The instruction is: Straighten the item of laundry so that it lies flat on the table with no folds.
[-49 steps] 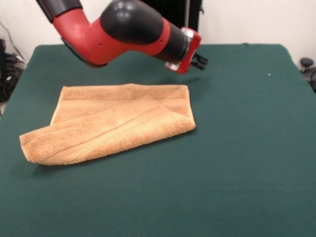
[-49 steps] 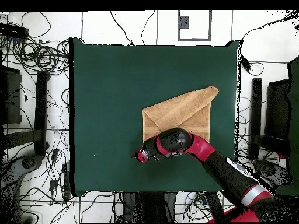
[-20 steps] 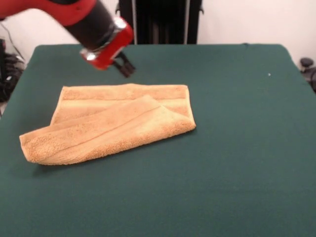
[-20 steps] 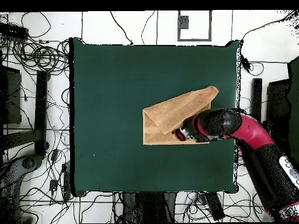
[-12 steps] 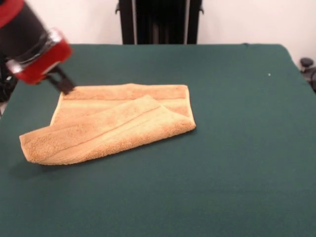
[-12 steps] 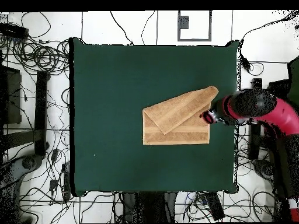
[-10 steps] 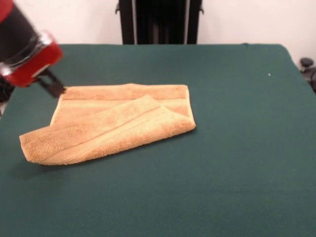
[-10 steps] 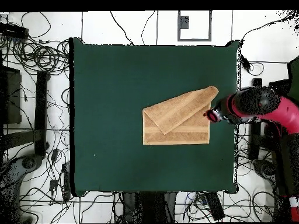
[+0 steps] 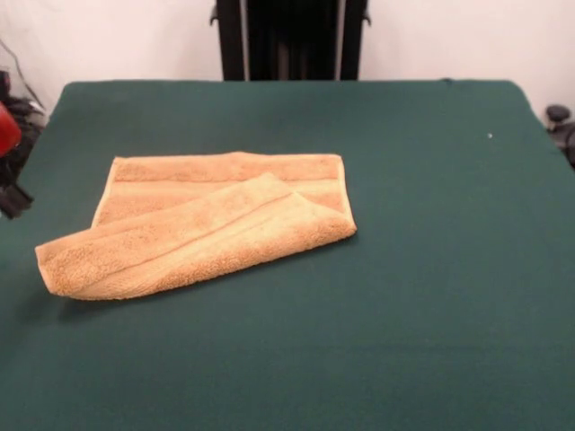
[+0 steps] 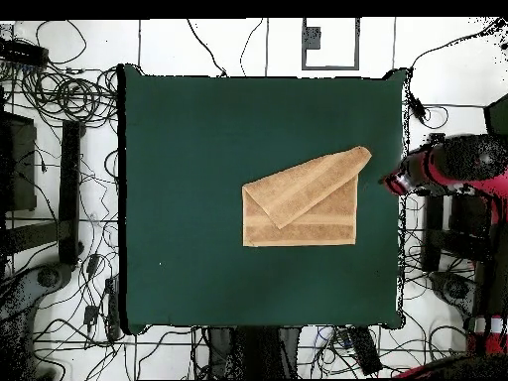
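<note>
The golden-tan towel [image 9: 198,224] lies on the dark green table [image 9: 431,269], left of centre. It is folded: one part is turned diagonally over the rest, with a thick rolled corner at the near left. Its tag does not show. In the overhead view the towel [image 10: 298,198] lies right of the middle of the table [image 10: 198,179]. My gripper [image 9: 11,199] is at the left edge of the front view, off the towel and apart from it. In the overhead view the gripper [image 10: 389,182] hangs at the table's right edge. It holds nothing that I can see.
The black pedestal [image 9: 287,40] stands behind the table's far edge. Cables [image 10: 60,99] and stands lie on the floor all round the table. The red arm [image 10: 461,164] reaches in from the right of the overhead view.
The arm has swung from above the towel's far edge out to the table's side edge, leftward in the front view. The towel has not moved.
</note>
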{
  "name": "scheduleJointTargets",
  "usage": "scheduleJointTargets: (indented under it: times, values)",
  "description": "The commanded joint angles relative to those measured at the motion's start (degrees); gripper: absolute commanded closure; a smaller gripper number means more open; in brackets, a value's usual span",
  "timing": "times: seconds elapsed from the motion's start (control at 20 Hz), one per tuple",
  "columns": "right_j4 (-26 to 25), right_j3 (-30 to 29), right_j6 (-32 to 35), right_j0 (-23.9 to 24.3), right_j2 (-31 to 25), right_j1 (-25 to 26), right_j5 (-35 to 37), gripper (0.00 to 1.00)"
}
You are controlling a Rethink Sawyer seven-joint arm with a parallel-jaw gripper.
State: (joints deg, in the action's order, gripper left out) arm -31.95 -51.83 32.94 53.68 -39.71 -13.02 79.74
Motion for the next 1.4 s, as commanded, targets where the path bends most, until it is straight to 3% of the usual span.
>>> scheduleJointTargets:
  times: [0.05,0.15,0.5,0.8,1.4]
  values:
    - [-0.72,6.1,-21.13,-2.92,-4.42,3.77,4.94,1.0]
    - [2.49,5.14,-19.89,-1.8,-5.77,4.2,2.7,1.0]
    - [4.11,7.09,-20.87,-1.5,-5.64,5.25,2.44,1.0]
    - [10.63,2.74,-20.93,2.08,-9.54,6.49,-2.95,1.0]
    - [13.56,2.36,-21.55,2.91,-11.4,8.67,-4.36,1.0]
